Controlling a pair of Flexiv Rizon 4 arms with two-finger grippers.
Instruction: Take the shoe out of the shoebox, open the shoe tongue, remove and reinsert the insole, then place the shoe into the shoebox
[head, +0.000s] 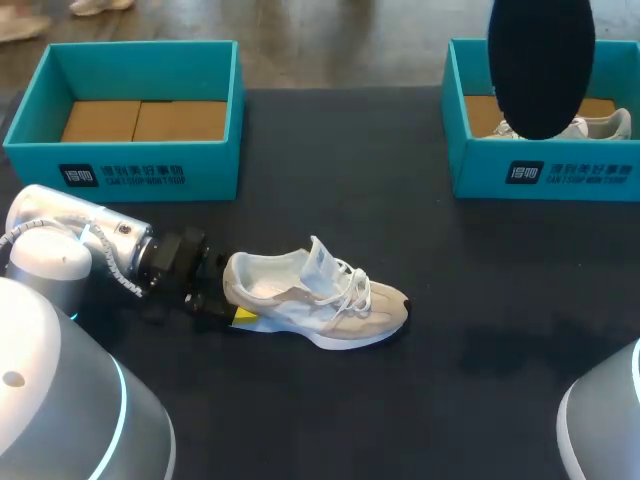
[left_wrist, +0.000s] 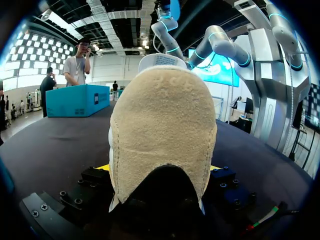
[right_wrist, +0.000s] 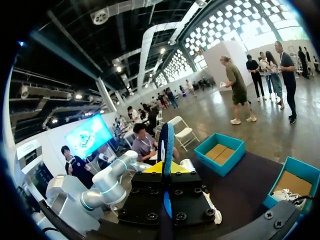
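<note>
Beige shoe (head: 318, 297) on table (head: 330, 180), heel clamped by left fingers (head: 243, 316), right fingers (right_wrist: 151, 169) gripping dark insole (head: 540, 65) aloft.

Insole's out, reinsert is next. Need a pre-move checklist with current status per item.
1. Shoe upright on the table: ok.
2. Left end effector shut on the heel from both sides: ok.
3. Tongue raised, opening exposed: ok.
4. Insole clamped edge-on in the right end effector: ok.
5. Insole lined up over the shoe opening: not ok. In the head view it hangs in front of the right shoebox, away from the shoe.
6. Insole toe end matching the shoe's toe: cannot tell.
</note>
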